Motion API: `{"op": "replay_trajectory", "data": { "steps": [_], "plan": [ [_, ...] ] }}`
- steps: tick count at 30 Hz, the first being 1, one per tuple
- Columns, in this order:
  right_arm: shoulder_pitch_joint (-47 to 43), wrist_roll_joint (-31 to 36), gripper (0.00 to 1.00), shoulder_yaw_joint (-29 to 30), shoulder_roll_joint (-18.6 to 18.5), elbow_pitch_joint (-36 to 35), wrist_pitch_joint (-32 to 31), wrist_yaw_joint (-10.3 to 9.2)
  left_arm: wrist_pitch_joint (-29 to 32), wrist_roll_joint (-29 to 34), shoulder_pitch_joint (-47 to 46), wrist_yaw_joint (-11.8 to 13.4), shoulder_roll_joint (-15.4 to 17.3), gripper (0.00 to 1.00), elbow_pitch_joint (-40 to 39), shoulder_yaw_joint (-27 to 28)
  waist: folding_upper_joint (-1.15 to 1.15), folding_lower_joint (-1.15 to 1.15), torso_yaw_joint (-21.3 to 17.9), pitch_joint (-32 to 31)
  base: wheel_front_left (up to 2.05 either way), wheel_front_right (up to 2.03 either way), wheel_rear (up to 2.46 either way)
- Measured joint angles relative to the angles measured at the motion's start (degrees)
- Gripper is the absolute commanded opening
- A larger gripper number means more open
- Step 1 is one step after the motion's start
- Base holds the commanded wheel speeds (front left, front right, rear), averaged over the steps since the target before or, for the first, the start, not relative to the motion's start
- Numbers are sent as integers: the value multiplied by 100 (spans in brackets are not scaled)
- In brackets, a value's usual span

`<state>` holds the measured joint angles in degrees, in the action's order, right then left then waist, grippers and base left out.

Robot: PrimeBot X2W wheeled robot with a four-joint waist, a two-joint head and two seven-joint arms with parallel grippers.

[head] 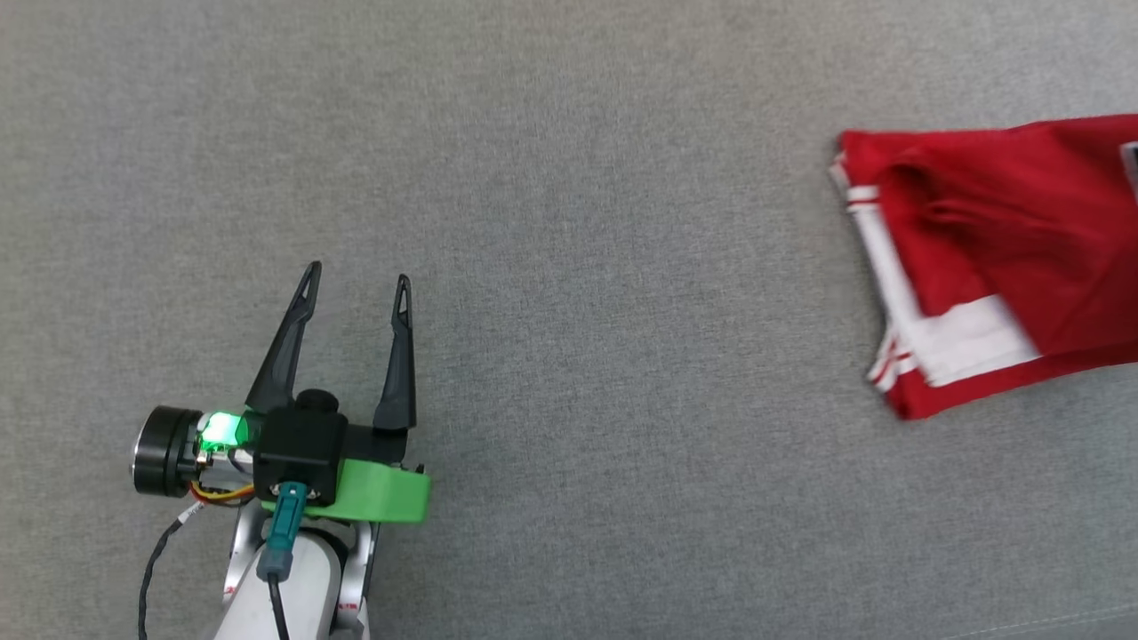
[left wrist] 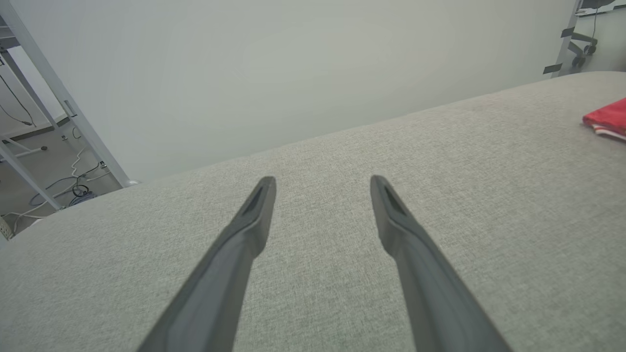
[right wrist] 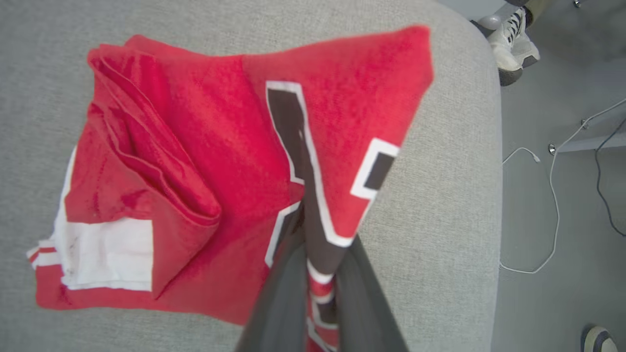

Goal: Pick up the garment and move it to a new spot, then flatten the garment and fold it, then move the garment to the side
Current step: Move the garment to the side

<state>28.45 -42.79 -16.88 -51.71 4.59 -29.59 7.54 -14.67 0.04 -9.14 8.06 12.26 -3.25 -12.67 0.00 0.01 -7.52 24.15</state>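
Note:
The garment [head: 996, 258], a red T-shirt with white striped sleeve edges, lies folded at the right edge of the head view on the grey cloth surface [head: 569, 356]. In the right wrist view the garment [right wrist: 205, 161] shows a black-and-white print, and my right gripper [right wrist: 320, 244] is shut on its near edge, lifting that part a little. My left gripper [head: 360, 280] stands open over bare grey cloth at the lower left, far from the shirt, with nothing between its fingers [left wrist: 259, 210]. A red corner of the garment [left wrist: 606, 117] shows far right in the left wrist view.
The padded surface's rounded edge [right wrist: 491, 146] runs close to the garment's right side. Beyond it on the floor are a person's shoe [right wrist: 511, 46], white cables [right wrist: 552, 195] and a stand's legs. A pale wall [left wrist: 293, 73] and metal frame [left wrist: 54, 93] lie past the far edge.

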Motion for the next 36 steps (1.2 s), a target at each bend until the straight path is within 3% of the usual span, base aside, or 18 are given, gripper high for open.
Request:
{"op": "replay_trajectory", "data": {
  "steps": [4, 13, 21, 22, 23, 30, 36],
  "plan": [
    [84, 89, 0, 425, -229, 500, -18, 0, 0, 0, -110, 2, 15, 100, -86, -29, 0, 0, 33, 284, 0, 0, 0],
    [426, 326, 0, 1451, -299, 1600, -40, 0, 0, 0, -232, 26, 41, 100, -227, -87, 0, 0, 182, 760, 0, 0, 0],
    [769, 589, 0, 1626, -261, 2551, 415, 0, 0, 34, -354, 81, 94, 100, -285, -154, 0, 0, 353, 934, 0, 0, 0],
    [819, 650, 38, 1610, -218, 2641, 506, 0, 0, 37, -355, 82, 99, 100, -281, -156, 0, 0, 355, 920, 0, 0, 0],
    [851, 717, 100, 1595, -199, 2706, 575, 0, 0, 37, -355, 83, 100, 100, -278, -158, 0, 0, 355, 902, 0, 0, 0],
    [978, 1196, 100, 1497, -77, 3101, 1367, 0, 0, 19, -340, 152, 100, 100, -179, -187, 0, 0, 338, 600, 0, 0, 0],
    [977, 1579, 100, 1548, 43, 3029, 2488, 0, 0, -113, -98, 196, 77, 100, -63, -178, 0, -1, 334, 140, 0, 0, 0]
  ]
}}
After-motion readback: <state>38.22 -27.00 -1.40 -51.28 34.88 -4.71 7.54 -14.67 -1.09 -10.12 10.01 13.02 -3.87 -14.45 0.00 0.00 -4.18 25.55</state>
